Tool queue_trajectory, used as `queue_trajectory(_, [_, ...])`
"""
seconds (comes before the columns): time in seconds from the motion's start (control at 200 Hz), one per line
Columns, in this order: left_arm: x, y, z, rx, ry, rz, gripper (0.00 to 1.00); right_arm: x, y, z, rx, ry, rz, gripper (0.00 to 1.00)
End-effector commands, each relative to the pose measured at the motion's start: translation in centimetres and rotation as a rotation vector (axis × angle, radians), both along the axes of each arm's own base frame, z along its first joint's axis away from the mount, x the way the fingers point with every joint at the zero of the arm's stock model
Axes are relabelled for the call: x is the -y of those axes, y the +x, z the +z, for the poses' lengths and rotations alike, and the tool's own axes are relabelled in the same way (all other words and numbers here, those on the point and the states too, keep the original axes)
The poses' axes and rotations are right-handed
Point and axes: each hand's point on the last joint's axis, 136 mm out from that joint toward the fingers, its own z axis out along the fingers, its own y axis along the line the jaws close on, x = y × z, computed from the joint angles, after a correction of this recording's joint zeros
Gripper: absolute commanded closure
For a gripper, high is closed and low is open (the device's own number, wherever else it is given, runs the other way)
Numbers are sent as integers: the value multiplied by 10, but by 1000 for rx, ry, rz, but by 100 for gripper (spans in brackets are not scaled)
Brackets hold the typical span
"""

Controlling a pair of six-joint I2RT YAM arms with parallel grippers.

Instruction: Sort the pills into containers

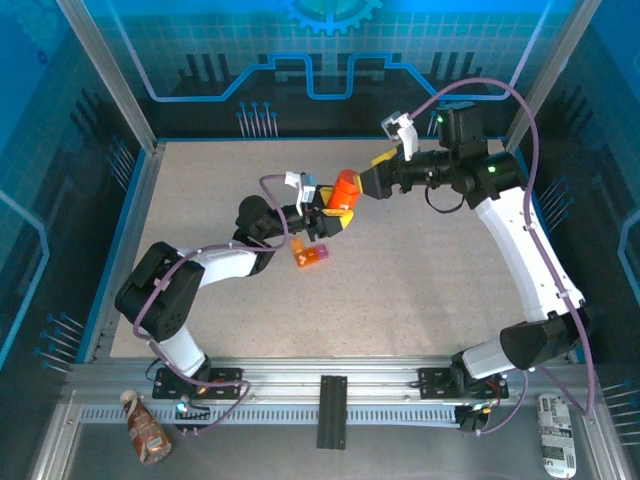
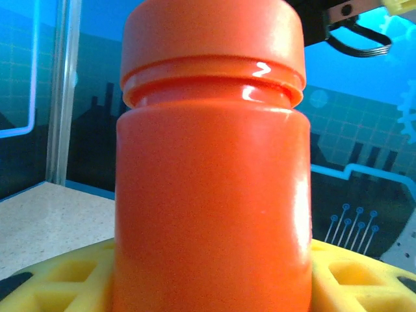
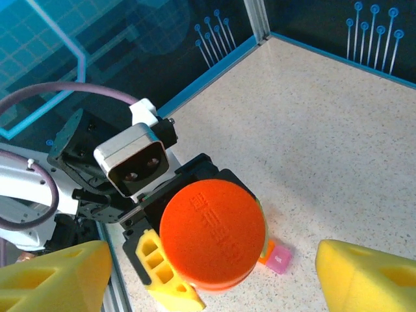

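At mid-table, the left gripper (image 1: 335, 214) clamps a smooth, rigid orange pill bottle (image 2: 211, 195) by its body while the right gripper (image 3: 209, 273) gapes empty over its cap (image 3: 211, 224); the pill organiser (image 1: 308, 255), likely light and stiff, lies just beside, probably best pinched across its narrow sides.

A: Where does the top view look from?
B: High up at the near edge, tilted down over the whole worktop (image 1: 420, 290), far off.
A: The left wrist view?
B: Level and very close, side-on to the orange bottle (image 2: 211, 195), with the blue right side wall beyond.
A: The right wrist view?
B: Near, above the bottle's cap (image 3: 212, 224), looking steeply down.
A: What overlaps?
B: All three take in the bottle (image 1: 345, 186). Top and right wrist views also share the containers (image 1: 309, 254) and the left wrist camera (image 3: 133, 159).
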Motion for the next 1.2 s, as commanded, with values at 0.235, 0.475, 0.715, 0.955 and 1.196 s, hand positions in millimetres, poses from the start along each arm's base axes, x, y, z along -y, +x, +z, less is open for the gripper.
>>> queue_trajectory(0.235, [3, -9, 19, 51, -38, -72, 100, -18, 0, -15, -45, -18, 76, 19])
queue_trajectory(0.475, [3, -8, 18, 49, -35, -74, 100, -22, 3, -15, -64, 5, 90, 27])
queue_trajectory(0.715, [4, -7, 17, 46, -35, -80, 100, -25, 3, -22, -89, 3, 100, 31])
queue_trajectory(0.955, [5, -7, 19, 51, -40, -80, 100, -28, 3, -26, -107, 2, 110, 52])
queue_trajectory(1.196, [4, -2, 22, 59, -40, -47, 100, -32, -5, -39, -98, -46, 94, 58])
